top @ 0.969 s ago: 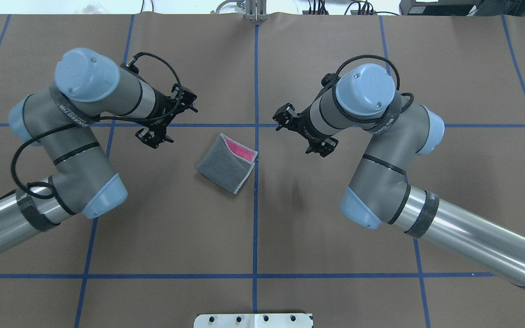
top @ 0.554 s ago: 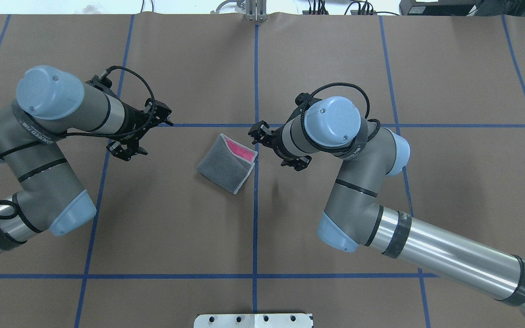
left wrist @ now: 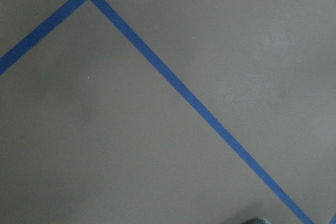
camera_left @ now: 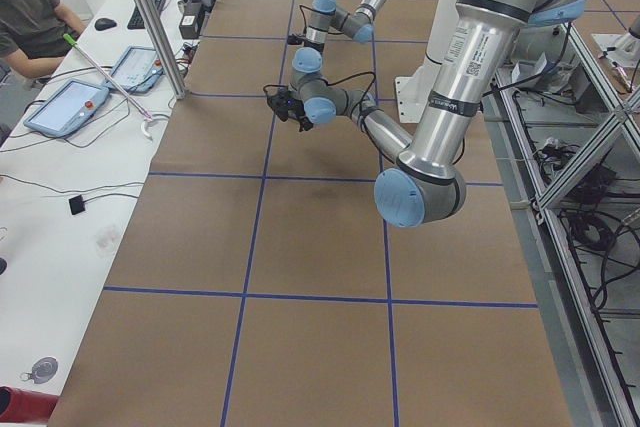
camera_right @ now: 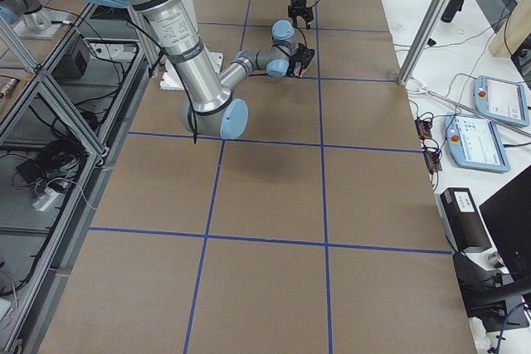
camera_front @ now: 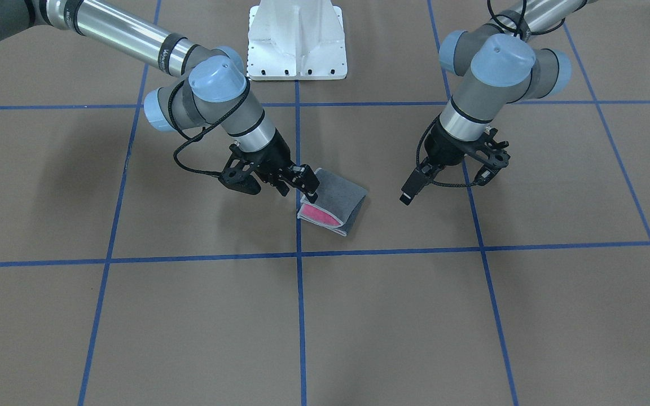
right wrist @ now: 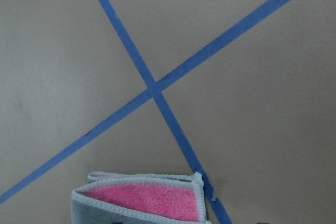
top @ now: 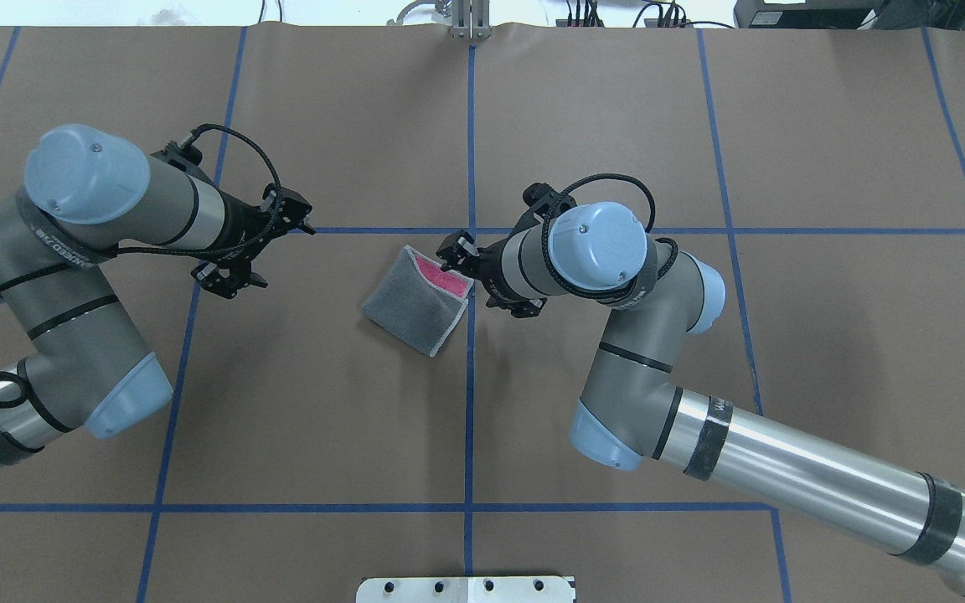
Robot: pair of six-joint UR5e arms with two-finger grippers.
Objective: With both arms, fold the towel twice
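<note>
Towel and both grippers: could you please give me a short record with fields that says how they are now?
towel: folded, grey face outside, pink showing at its open side, lying on the table
right gripper: open, at the towel's pink edge; contact unclear
left gripper: open, apart from the towel, holding nothing

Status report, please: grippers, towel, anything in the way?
Left gripper open, clear of towel. Right gripper open, at folded towel's gaping edge. No obstruction seen.
</note>
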